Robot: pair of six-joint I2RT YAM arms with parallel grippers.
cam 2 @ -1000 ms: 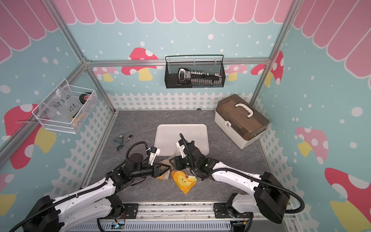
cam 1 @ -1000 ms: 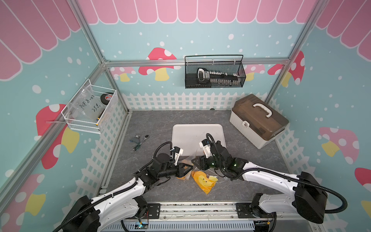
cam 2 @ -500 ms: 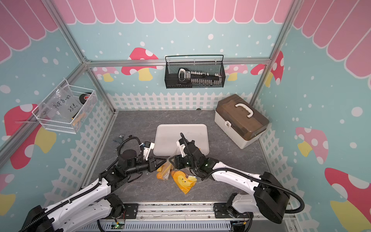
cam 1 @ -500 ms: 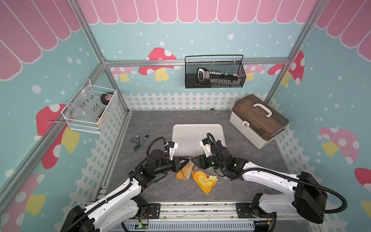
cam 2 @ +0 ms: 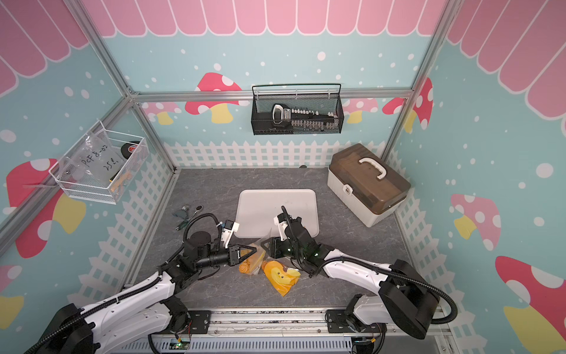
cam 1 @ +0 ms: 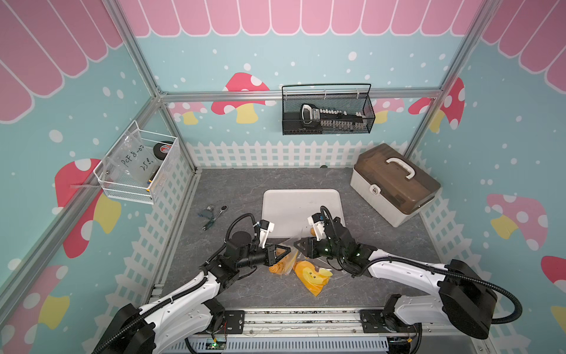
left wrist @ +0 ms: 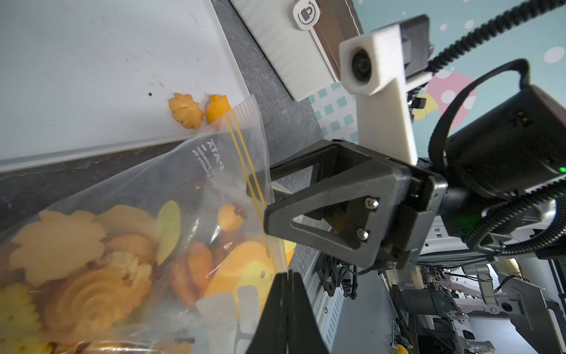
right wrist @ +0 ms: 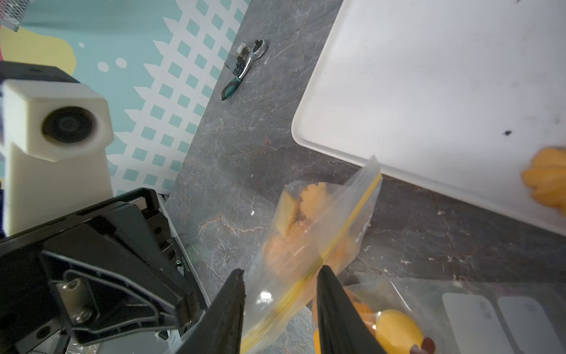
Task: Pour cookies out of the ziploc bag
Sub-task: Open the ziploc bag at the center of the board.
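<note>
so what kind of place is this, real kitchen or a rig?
Most likely a staged robot data-collection cell, not a real room: aluminium frame holding printed mushroom wall panels, twin robot arms mounted on a front rail, and a black wire basket of tools hung on the back wall.

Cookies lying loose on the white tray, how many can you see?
2, side by side at the near edge of the white tray, by the mouth of the ziploc bag: a leaf-shaped cookie and a rounder cookie. More could be hidden behind the bag.
</note>
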